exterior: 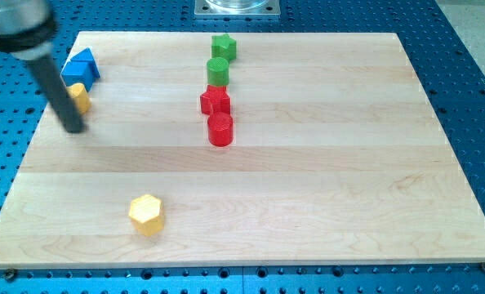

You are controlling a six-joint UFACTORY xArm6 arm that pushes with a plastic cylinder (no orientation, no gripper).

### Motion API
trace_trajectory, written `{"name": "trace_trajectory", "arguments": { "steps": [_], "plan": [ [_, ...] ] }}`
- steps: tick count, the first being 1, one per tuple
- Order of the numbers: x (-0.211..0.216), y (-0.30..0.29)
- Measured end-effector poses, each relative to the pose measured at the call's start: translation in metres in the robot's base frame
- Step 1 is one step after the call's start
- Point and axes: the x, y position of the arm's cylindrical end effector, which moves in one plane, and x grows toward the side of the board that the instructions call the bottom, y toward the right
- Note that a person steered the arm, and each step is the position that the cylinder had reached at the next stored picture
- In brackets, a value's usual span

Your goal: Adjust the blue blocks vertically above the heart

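Camera view: my tip sits on the surface just below the yellow heart, with the blue blocks touching its upper side. No gripper exists, only the rod. Nudge gently from the side, avoiding the heart.
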Motion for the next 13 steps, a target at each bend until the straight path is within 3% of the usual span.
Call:
{"name": "trace_trajectory", "arguments": {
  "steps": [1, 2, 3, 5, 7, 9, 10, 11, 13],
  "plan": [
    [-0.052, 0.072],
    [-0.120, 0.073],
    [-0.139, 0.027],
    [-0.119, -0.025],
    [-0.117, -0.043],
    [-0.173, -0.032],
    [-0.213, -0.105],
    [-0.208, -0.105],
    [-0.130, -0.105]
  ]
}}
